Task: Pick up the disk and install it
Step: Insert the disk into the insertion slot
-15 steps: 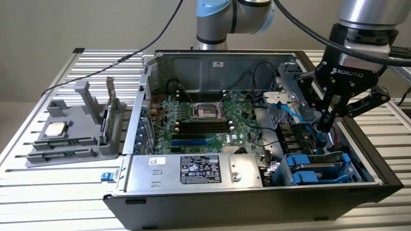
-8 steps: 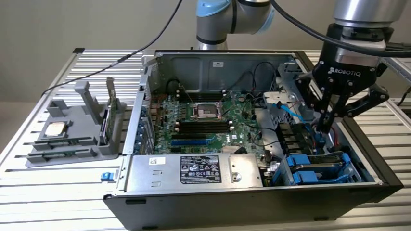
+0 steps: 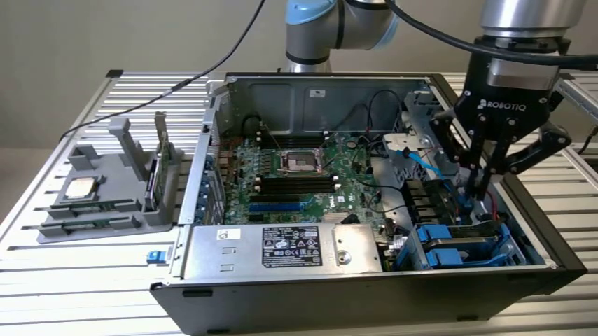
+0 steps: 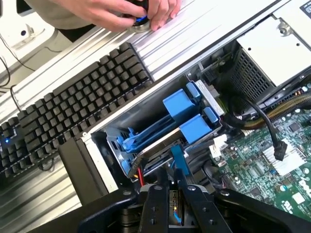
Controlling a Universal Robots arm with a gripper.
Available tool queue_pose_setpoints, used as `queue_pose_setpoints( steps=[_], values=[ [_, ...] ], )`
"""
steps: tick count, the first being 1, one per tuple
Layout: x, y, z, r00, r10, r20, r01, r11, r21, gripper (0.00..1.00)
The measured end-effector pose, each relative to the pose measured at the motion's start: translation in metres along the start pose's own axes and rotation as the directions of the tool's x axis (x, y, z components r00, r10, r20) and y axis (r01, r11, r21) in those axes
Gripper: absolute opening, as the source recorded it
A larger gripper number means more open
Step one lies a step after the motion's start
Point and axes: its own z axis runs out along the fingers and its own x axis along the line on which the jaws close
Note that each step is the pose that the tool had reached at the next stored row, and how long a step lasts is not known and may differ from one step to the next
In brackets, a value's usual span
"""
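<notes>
— Seating the disk (image 4: pixel 177 156) in its slot looks like the step in hand. Where is it exactly?

— Down in the drive cage (image 4: pixel 111 141), toward four o'clock in the exterior view, in a corner of the open computer case (image 3: pixel 355 302). In the wrist view, what shows of it is a thin blue edge of its carrier. The metal body is hidden.

— And the jaws?

— Nearly together, nipped on that blue edge. Two other blue carriers (image 4: pixel 181 104) sit near it in the same cage.

— How to do it well, then?

— My judgement: hold the carrier square to the cage and push straight along the slot, never sideways. A red wire (image 4: pixel 140 176) lies close by, and a tilted carrier could pinch it or jam against its neighbours. The grip is on a narrow plastic strip that would likely flex or slip, so gentle force only.

— Any writing?

— "ROBOTIQ" (image 3: pixel 502 106) in white on the black body above the jaws. The power supply (image 3: pixel 210 259) at six o'clock carries a dark printed label (image 3: pixel 290 246), too fine to read.

— Anything else nearby?

— A person's hands (image 4: pixel 114 12) are busy over the bench (image 4: pixel 204 29), beyond a black keyboard (image 4: pixel 73 99), well apart from the cage.
</notes>
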Motion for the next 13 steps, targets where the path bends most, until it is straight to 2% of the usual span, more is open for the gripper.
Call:
queue_pose_setpoints(
  steps=[1,3,13],
  values=[
    [-0.0004,0.0001,-0.0001,1.0000,0.000,-0.0046,0.000,1.0000,-0.0060,0.17],
    [-0.0010,0.0003,0.0001,1.0000,0.001,-0.0073,-0.001,1.0000,-0.0096,0.17],
    [-0.0025,0.0000,0.0031,1.0000,0.001,-0.0075,-0.001,0.9999,-0.0101,0.18]
  ],
)
